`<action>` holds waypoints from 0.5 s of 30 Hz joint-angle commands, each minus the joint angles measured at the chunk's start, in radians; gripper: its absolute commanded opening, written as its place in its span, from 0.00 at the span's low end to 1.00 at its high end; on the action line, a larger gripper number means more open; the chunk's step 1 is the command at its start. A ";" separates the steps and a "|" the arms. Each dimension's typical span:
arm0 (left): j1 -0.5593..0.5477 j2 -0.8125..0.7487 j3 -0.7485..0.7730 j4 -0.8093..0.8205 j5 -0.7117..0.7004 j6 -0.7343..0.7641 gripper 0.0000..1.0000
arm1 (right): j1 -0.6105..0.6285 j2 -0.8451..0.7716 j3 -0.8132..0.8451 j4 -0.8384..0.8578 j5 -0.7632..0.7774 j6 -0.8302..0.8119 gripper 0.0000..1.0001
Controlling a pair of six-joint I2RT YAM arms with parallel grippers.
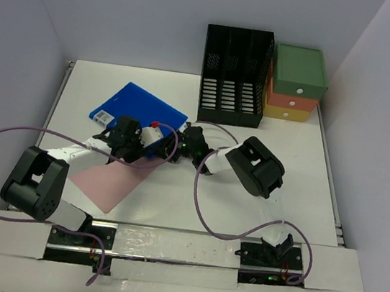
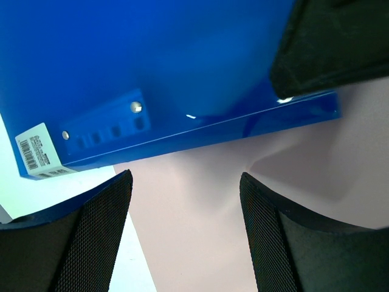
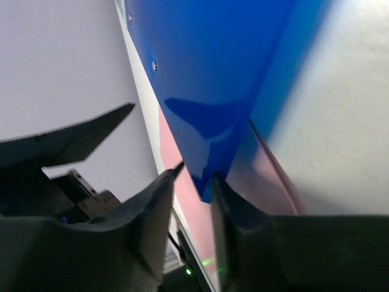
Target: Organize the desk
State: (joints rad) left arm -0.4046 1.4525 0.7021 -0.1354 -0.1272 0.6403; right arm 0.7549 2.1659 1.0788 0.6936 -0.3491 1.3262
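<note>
A blue folder (image 1: 138,109) lies slanted at the middle left of the white desk (image 1: 303,154), its near corner raised over a pink sheet (image 1: 106,181). My right gripper (image 1: 181,138) is closing on that near corner; in the right wrist view the blue corner (image 3: 203,182) sits between the jaws of the right gripper (image 3: 197,173). My left gripper (image 1: 135,148) is open and empty, low over the pink sheet (image 2: 200,231) just short of the folder's long edge (image 2: 182,131). The left gripper (image 2: 185,176) touches nothing.
A black slotted file rack (image 1: 235,75) stands at the back, with a green-orange-yellow drawer unit (image 1: 298,84) to its right. A metal rail (image 1: 60,94) runs along the desk's left edge. Purple cables (image 1: 201,205) loop over the near middle.
</note>
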 commanded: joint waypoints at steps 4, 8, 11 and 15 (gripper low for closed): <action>0.004 -0.008 -0.004 0.054 0.005 0.002 0.78 | 0.004 0.061 0.078 0.041 0.036 0.049 0.20; 0.004 -0.021 -0.019 0.069 -0.006 0.016 0.78 | 0.001 0.095 0.101 0.041 0.035 0.074 0.00; 0.004 -0.026 -0.028 0.091 -0.027 0.032 0.78 | 0.000 0.108 0.107 0.051 0.033 0.088 0.00; -0.002 -0.052 -0.093 0.206 -0.086 0.119 0.80 | -0.007 0.087 0.096 0.075 0.025 0.091 0.00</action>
State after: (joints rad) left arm -0.4046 1.4444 0.6542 -0.0640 -0.1594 0.6790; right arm 0.7543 2.2505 1.1584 0.7312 -0.3347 1.4033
